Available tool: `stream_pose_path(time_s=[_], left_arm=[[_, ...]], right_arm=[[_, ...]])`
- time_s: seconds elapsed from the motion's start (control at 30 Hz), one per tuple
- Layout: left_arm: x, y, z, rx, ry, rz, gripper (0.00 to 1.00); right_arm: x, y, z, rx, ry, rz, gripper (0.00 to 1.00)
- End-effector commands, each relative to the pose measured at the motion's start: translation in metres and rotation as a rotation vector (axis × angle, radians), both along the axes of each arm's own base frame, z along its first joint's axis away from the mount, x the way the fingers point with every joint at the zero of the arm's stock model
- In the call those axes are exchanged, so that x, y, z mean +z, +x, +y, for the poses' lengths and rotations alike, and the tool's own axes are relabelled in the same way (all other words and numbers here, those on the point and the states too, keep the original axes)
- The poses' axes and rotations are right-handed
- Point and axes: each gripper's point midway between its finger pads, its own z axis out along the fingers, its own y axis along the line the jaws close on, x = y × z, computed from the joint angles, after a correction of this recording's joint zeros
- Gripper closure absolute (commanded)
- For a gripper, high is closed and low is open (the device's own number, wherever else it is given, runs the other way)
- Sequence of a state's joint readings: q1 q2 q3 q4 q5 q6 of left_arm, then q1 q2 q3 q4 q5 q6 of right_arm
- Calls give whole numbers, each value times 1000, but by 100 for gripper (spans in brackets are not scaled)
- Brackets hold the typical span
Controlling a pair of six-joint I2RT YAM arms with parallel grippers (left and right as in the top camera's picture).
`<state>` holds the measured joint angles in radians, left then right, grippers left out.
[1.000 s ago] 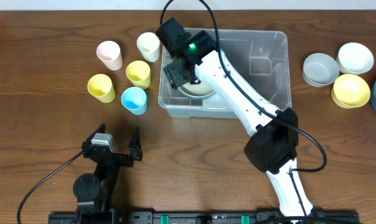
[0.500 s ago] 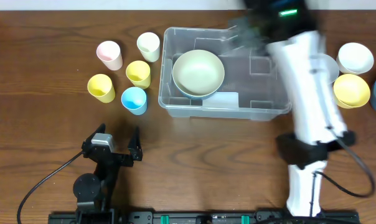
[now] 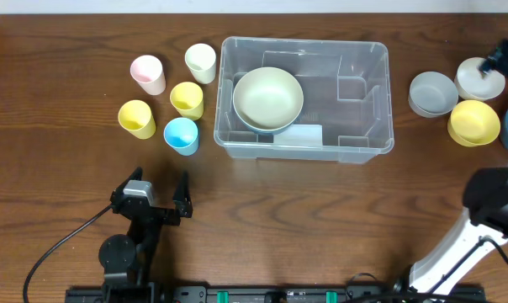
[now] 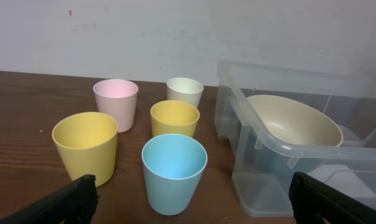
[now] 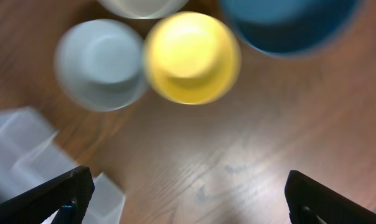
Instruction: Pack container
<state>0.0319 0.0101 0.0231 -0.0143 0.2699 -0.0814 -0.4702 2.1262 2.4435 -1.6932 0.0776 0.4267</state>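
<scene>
The blue cup [image 3: 181, 135] and four other cups stand just beyond the left gripper [image 3: 160, 183], which hovers with its fingers spread and empty. The container [image 3: 359, 114] sits mid-table with its long axis running left to right and a cream bowl [image 3: 268, 98] in its left end. Well to its right, the right gripper [image 5: 188, 186], wide apart and holding nothing, hovers by the blue bowl [image 3: 432, 93] and white bowl [image 3: 473, 122]; the container lies to its left, and this arm looks nearer for the next bowl.
</scene>
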Motion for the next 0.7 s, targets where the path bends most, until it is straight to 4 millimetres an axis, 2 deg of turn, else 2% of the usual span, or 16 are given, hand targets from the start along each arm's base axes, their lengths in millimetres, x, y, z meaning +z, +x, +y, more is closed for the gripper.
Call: stream_pose_path(time_s=[0.0, 0.1, 0.33, 0.47, 0.67], left_arm=[[-16, 0, 0, -2, -7, 46, 2], [-16, 0, 0, -1, -7, 46, 2], [-16, 0, 0, -1, -7, 46, 2], [-16, 0, 0, -1, -7, 46, 2], [-16, 0, 0, -1, -7, 46, 2]], right_arm=[[-11, -26, -30, -282, 54, 6, 1], [-25, -46, -61, -427, 61, 16, 1], [-63, -81, -115, -629, 72, 11, 1], [-90, -90, -137, -699, 65, -9, 1], [-131, -87, -149, -727, 53, -37, 1]])
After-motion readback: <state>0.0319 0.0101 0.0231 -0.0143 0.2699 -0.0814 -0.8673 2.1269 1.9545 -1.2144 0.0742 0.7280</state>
